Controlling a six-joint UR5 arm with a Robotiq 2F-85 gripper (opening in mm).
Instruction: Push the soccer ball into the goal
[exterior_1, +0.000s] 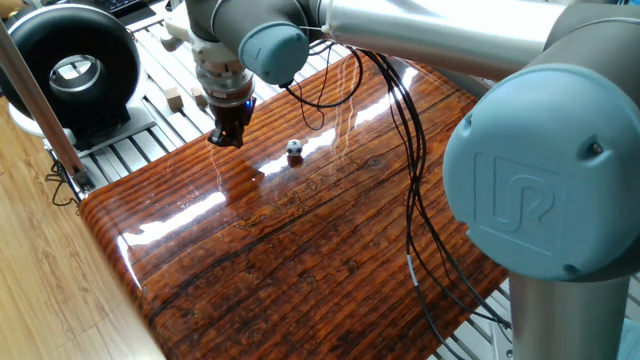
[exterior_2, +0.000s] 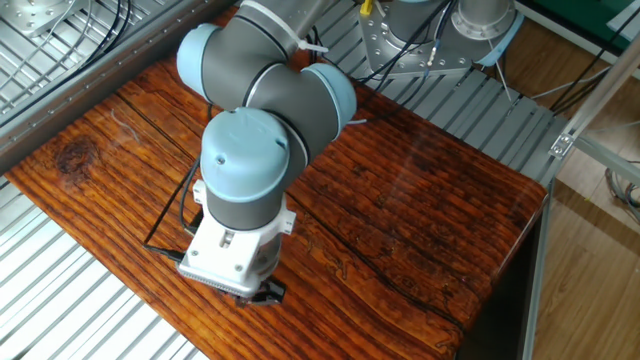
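The soccer ball (exterior_1: 294, 150), tiny and black-and-white, lies free on the glossy wooden board (exterior_1: 300, 260) in one fixed view. My gripper (exterior_1: 224, 139) hangs from the wrist to the ball's left, about three ball-widths away and not touching it. Its dark fingers stand together, shut and empty, just above the board near its far-left edge. In the other fixed view the arm's big wrist joint (exterior_2: 245, 165) covers the ball. The goal shows in neither view.
A big black ring-shaped device (exterior_1: 70, 68) stands at the back left on the slatted metal table. Small tan wooden cubes (exterior_1: 174, 98) lie beside it. Black cables (exterior_1: 405, 170) hang from the arm over the board. A metal post (exterior_1: 40, 95) stands at the left.
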